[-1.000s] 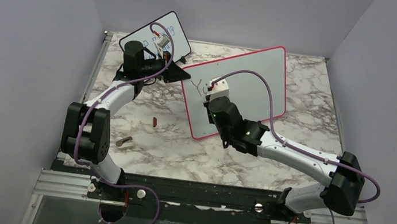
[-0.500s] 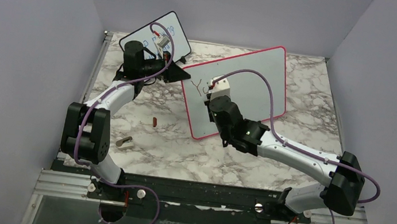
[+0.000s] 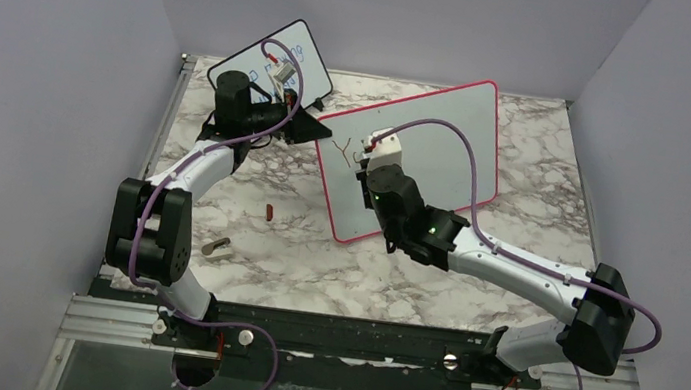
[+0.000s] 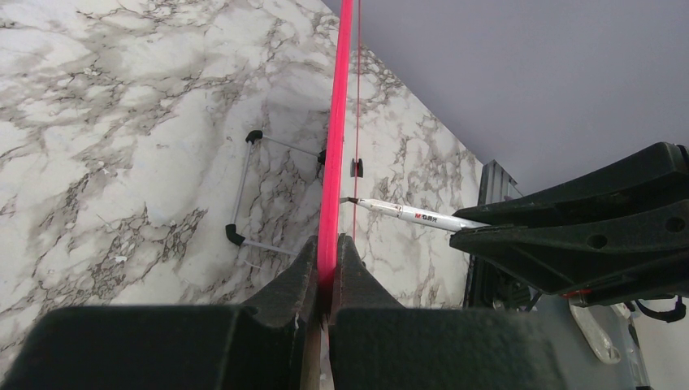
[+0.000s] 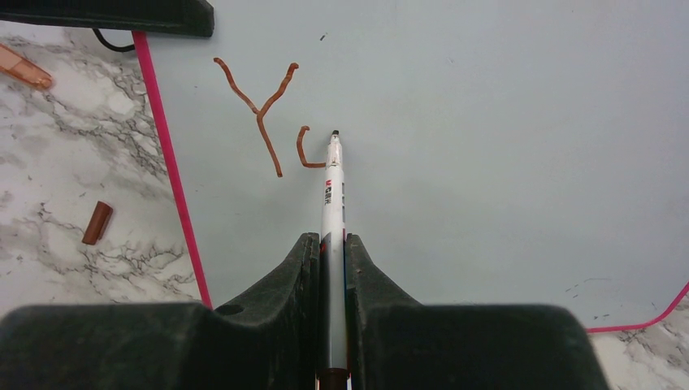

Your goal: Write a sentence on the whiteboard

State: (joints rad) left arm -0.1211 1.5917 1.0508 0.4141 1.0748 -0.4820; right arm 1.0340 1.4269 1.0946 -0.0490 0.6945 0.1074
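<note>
The whiteboard (image 3: 450,138) with its red-pink frame stands tilted on the marble table. My left gripper (image 3: 321,133) is shut on the left edge of the frame (image 4: 335,122), which runs between the jaws of this gripper (image 4: 327,244). My right gripper (image 5: 331,240) is shut on a white marker (image 5: 332,195), and the tip touches the board. The sentence (image 5: 268,114) stands as a brownish-red "Y" plus a small curved stroke that ends at the marker tip. The top view shows the right gripper (image 3: 372,153) over the board's upper left part.
A smaller black-framed board (image 3: 294,57) with blue writing stands behind the left arm. A brown marker cap (image 3: 269,211) lies on the table left of the whiteboard, and a small grey piece (image 3: 216,246) lies nearer. Grey walls close in three sides.
The right gripper has crept a little up the board with the marker, drawing the curved stroke after the "Y". The left arm has not moved.
</note>
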